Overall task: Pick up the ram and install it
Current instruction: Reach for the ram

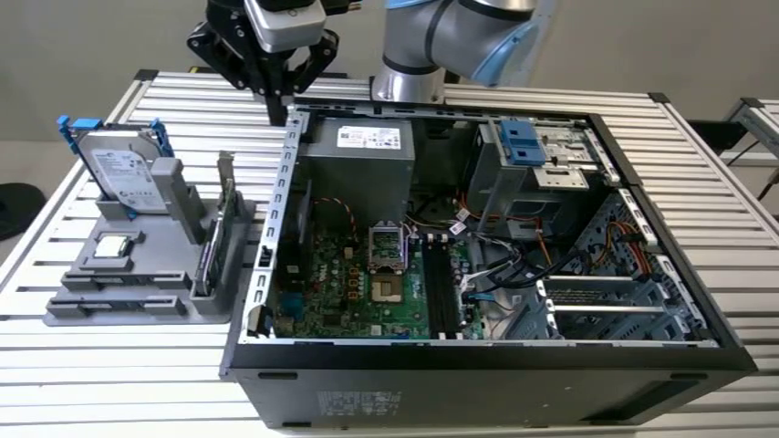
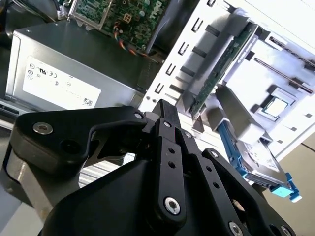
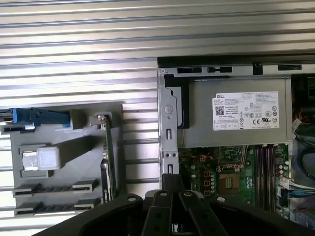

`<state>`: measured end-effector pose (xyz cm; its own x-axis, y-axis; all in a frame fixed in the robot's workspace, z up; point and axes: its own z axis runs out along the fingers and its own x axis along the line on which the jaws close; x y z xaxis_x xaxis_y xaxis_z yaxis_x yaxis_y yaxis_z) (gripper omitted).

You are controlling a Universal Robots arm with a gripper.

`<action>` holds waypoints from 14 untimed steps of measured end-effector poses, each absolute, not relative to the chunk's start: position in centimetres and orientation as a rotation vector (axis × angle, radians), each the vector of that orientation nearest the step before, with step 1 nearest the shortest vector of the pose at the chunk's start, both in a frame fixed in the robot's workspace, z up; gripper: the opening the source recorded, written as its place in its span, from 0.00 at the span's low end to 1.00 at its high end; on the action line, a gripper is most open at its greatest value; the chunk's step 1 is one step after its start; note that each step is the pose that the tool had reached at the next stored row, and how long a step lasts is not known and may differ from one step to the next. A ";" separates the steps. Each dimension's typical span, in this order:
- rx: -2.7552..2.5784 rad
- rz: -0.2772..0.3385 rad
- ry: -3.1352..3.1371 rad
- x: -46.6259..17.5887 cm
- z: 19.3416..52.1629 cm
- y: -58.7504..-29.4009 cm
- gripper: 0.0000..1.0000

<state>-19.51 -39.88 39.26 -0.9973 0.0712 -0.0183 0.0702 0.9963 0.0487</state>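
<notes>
Ram: my best reading is a dark strip (image 1: 119, 305) seated edge-up in the front holders of the grey fixture (image 1: 86, 315), lower left of the exterior view. I cannot tell it for certain from an empty groove. Behind it sits the CPU chip (image 1: 112, 246). The bracketed card (image 1: 217, 245) stands upright just beside, and the hard drive (image 1: 122, 173) is farther back. Farthest, at upper left, the gripper (image 1: 279, 114) hangs over the rear wall of the computer case (image 1: 487, 388), fingers pinched together on nothing, well apart from the ram.

Risks, as judged:
- Closed fingers brought down would strike the fixture rather than straddle the stick.
- The card is near enough to be snagged or taken by mistake.
- Cables (image 1: 512, 274) crowd the memory slots (image 1: 440, 292), so a tilted insertion could jam.

The first wrist view looks straight down on holders and slots together. The exterior view adds the gripper's height above the case.
</notes>
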 end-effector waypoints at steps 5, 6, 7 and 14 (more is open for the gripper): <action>0.111 0.075 3.119 -20.3 39.3 -39.9 0.00; 0.111 0.075 3.119 -20.5 39.3 -39.9 0.00; 0.110 0.075 3.119 -20.7 39.3 -39.9 0.00; 0.110 0.075 3.119 -21.9 39.3 -39.9 0.00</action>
<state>-21.86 -39.88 39.26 -0.9973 0.0712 -0.0183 0.0702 0.9963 0.0487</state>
